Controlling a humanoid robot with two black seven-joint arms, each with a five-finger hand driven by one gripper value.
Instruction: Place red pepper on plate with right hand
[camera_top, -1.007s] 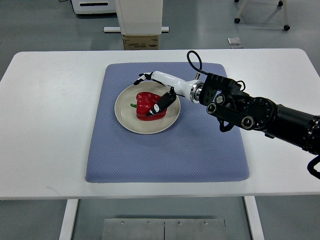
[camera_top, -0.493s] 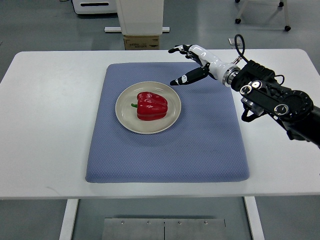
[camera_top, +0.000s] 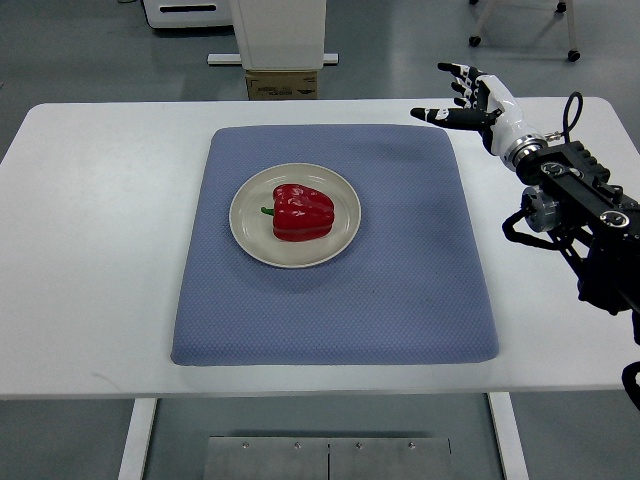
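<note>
Top view: red pepper (camera_top: 301, 212) is lying centred on the plate (camera_top: 343, 228), mid-mat (camera_top: 400, 290). Right hand (camera_top: 472, 98) is hovering, fingers spread and holding nothing, over the bench's (camera_top: 90, 250) far right edge, well apart from the plate.

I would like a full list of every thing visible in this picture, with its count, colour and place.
red pepper: 1, red with a green stem, lying on the plate
plate: 1, cream, on the left half of the mat
mat: 1, blue-grey, centre of the table
table: 1, white, fills most of the view
cardboard box: 1, brown, on the floor beyond the table
right hand: 1, white and black, fingers spread, empty, over the table's far right edge
</note>
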